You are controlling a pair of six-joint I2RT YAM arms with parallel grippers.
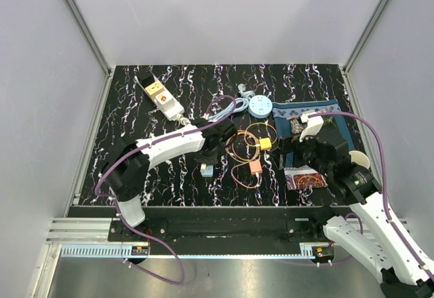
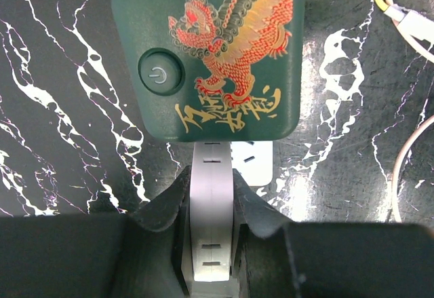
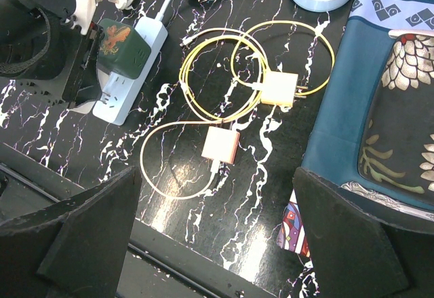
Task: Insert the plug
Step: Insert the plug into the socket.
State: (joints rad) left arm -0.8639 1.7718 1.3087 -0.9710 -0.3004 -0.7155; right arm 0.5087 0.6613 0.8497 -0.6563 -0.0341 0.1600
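The plug [image 2: 210,53] is a slim white piece. A dark green block with a red-and-gold dragon and a round power button sits on a short white power strip [image 3: 129,67], its body [image 3: 121,42] against the strip's socket face. My left gripper [image 2: 211,176] is shut on the plug over the near end of that strip; the plug's white body [image 2: 213,210] shows slots between the jaws. In the top view the left gripper [image 1: 209,150] is at mid-table, with the strip's end [image 1: 205,170] showing below it. My right gripper [image 3: 217,244] hangs open above the table to the right [image 1: 293,154], holding nothing.
A yellow charger [image 3: 279,87] and a pink charger [image 3: 220,145] lie between the arms with looped cables. A round pale blue socket [image 1: 260,106] and a longer white strip [image 1: 163,98] lie farther back. A blue patterned mat [image 3: 352,108] and a colourful card [image 1: 305,178] are at right.
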